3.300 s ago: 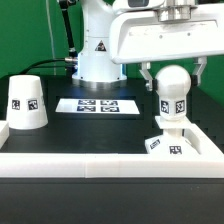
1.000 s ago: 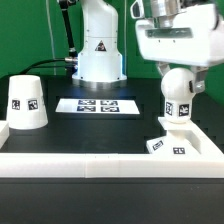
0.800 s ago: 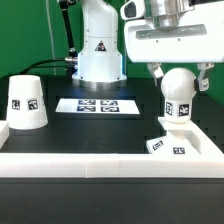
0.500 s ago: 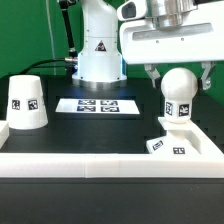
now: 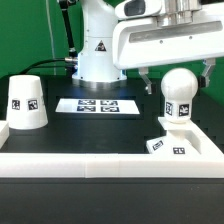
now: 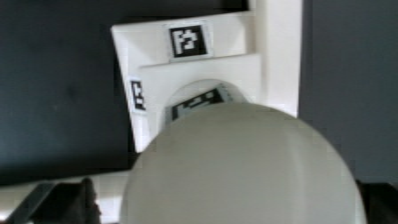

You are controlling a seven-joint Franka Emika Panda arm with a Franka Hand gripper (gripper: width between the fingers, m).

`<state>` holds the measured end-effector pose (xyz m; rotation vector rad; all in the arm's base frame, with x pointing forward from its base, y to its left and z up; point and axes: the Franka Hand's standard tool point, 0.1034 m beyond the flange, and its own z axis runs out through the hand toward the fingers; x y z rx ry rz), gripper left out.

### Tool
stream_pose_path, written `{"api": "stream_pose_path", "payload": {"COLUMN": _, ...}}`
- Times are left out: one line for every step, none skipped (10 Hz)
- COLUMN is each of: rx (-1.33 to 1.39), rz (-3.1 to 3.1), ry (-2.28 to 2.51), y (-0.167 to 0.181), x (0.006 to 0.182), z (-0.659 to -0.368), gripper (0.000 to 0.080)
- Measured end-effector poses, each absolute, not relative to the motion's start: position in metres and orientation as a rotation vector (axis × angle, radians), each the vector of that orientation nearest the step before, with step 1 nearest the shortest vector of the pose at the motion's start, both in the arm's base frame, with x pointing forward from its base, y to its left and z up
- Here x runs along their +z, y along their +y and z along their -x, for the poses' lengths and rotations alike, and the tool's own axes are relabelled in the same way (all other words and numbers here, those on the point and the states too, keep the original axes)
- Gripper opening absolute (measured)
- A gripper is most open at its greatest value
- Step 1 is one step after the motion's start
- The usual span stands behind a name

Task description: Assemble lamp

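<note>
The white ball-shaped bulb (image 5: 178,92) stands upright in the socket of the flat angular lamp base (image 5: 170,143) at the exterior view's right. My gripper (image 5: 179,79) is open. Its two fingers hang on either side of the bulb's top, clear of it. In the wrist view the bulb (image 6: 224,165) fills the lower middle of the picture, with the tagged base (image 6: 192,58) under it and a dark fingertip (image 6: 61,202) on either side of it. The cone shade (image 5: 25,102) stands alone at the exterior view's left.
The marker board (image 5: 98,105) lies at the middle back in front of the white robot pedestal (image 5: 97,52). A white raised wall (image 5: 100,163) runs along the front and turns back at both ends.
The gripper was close round the bulb a second ago. It has since opened, turned and widened out. The bulb has stayed upright on the base.
</note>
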<state>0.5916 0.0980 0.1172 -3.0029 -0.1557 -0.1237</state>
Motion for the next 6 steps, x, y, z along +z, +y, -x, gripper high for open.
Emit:
{"api": "stream_pose_path", "payload": {"rx": -0.128, "rz": 3.009, "ry": -0.282, "y": 0.1018, "x": 0.1169, "z": -0.5907, "gripper": 0.0698}}
{"api": "stream_pose_path", "payload": {"rx": -0.134, "rz": 3.001, "ry": -0.38, "y": 0.0973, "x": 0.1165, "z": -0.5911, "gripper": 0.0698}}
{"api": "stream_pose_path", "payload": {"rx": -0.138, "rz": 2.992, "ry": -0.466, "y": 0.0958, "x": 0.1163, "z": -0.5913, "gripper": 0.0698}}
{"api": "stream_pose_path", "payload": {"rx": -0.144, "rz": 2.978, "ry": -0.578, "y": 0.0951, "x": 0.1161, "z": -0.5912, "gripper": 0.0698}}
{"api": "stream_pose_path", "payload": {"rx": -0.153, "rz": 2.949, "ry": -0.739, "y": 0.0946, "x": 0.1159, "z": -0.5912, "gripper": 0.0698}}
{"api": "stream_pose_path", "payload": {"rx": -0.166, "rz": 2.914, "ry": -0.893, "y": 0.0958, "x": 0.116, "z": -0.5916, "gripper": 0.0698}}
